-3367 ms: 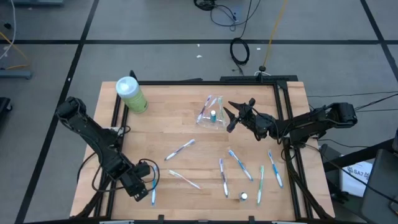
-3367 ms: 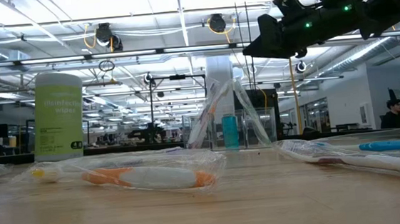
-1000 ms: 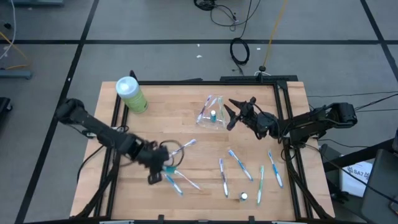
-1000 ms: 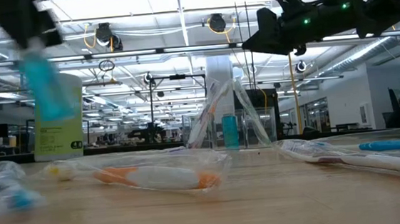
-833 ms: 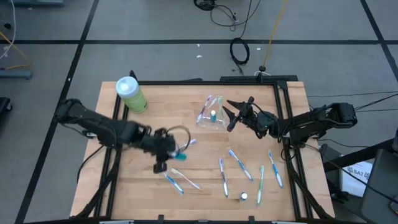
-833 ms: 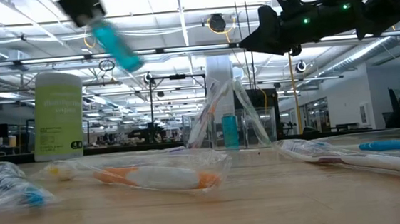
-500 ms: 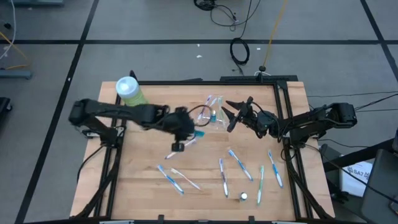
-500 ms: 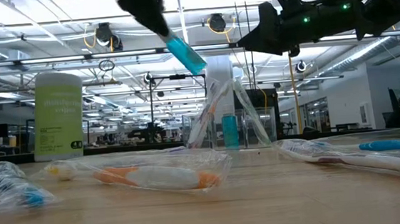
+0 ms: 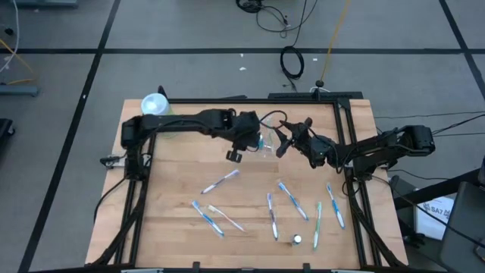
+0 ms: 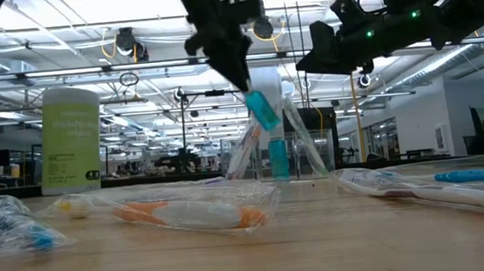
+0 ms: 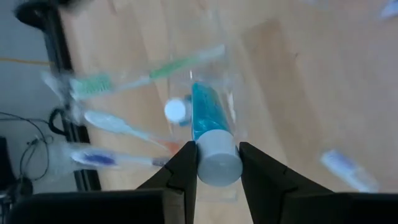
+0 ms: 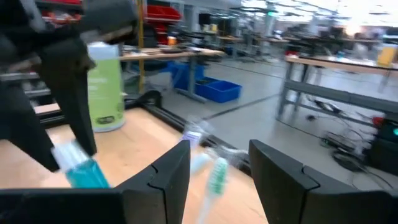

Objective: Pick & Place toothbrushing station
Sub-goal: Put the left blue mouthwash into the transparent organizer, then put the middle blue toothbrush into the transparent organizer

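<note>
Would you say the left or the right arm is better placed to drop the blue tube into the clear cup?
Left: the left gripper is shut on the blue tube, directly above the clear cup; the right gripper is open and empty beside it.

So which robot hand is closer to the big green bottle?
The left hand: the light-green bottle with a white cap stands at the table's far left corner. The right hand hovers farther off, beyond the left one.

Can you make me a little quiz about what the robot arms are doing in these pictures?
1. True or false: the left gripper holds a blue tube by its white cap.
2. Which gripper has open fingers with nothing between them?
3. The clear plastic cup contains: A) nothing B) toothbrushes and a tube C) the green bottle

Key:
1. True
2. The right gripper, beside the cup
3. B
</note>
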Robot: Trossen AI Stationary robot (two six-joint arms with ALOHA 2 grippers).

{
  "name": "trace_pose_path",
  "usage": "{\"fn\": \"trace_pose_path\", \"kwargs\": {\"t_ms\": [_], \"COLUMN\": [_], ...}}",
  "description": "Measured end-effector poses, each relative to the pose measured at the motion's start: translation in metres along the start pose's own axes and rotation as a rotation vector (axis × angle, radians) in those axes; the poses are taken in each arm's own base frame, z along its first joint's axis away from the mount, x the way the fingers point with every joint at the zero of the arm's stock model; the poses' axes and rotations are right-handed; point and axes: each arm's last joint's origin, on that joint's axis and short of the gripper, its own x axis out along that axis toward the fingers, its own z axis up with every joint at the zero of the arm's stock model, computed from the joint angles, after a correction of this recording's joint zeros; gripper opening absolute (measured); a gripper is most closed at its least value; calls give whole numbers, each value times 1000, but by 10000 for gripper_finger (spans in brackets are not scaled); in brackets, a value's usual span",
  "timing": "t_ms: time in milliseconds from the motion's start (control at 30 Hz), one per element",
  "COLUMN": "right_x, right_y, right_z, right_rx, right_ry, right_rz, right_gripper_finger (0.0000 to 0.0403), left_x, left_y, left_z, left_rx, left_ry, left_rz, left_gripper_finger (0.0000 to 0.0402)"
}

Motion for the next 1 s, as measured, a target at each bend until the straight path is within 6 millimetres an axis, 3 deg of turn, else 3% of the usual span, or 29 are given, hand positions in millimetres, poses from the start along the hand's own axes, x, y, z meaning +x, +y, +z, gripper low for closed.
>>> {"fn": "trace_pose_path", "kwargs": {"t_ms": [333, 567, 833, 1000], "right_x": [0, 0, 0, 0], "right_y": [-1, -1, -1, -1], "right_z": [-6, -9, -9, -9], "right_rx": [-20, -32, -14, -14], "right_ry": [49, 77, 77, 77], "right_rz": [0, -1, -1, 0], "right_gripper_finger": [155, 155, 155, 155], "left_x": [35, 34, 34, 34], "left_y": [5, 5, 4, 5], "left_z": [-6, -6, -6, -6], "left_rx": [57, 67, 80, 73], "left_ry": [79, 85, 87, 88], "left_rz": [1, 4, 1, 8], "left_gripper_finger": [98, 105, 167, 182]}}
